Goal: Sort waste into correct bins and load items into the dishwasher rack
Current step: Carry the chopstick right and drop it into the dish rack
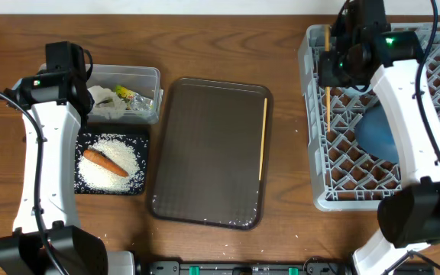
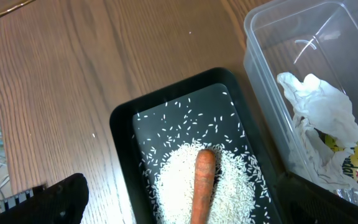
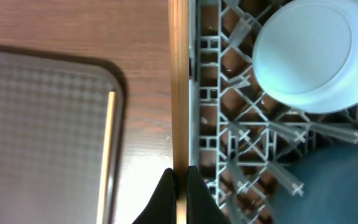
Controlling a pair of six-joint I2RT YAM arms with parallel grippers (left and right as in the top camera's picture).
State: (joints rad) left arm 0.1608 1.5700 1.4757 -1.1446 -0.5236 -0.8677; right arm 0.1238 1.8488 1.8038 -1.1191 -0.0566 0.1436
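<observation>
Chopstick (image 3: 179, 81) pinched by right gripper (image 3: 180, 179) fingers lies along dishwasher rack (image 3: 205, 93) edge; left gripper (image 2: 188, 200) spread.

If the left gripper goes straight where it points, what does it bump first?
Probably the small orange carrot, lying on loose white rice in the shallow black rectangular tray, straight ahead of the open left gripper. Depth is unclear.

Logged: counter (image 1: 228, 30) brown, wood-grained | serving tray (image 1: 205, 153) dark brown, fine checked texture | dishwasher rack (image 1: 323, 153) grey lattice | black tray (image 2: 120, 143) | rice (image 1: 98, 177) white | carrot (image 1: 105, 161) orange | bowl (image 3: 309, 53) light blue | plate (image 1: 376, 130) darker blue | chopstick (image 3: 179, 93) pale tan
</observation>
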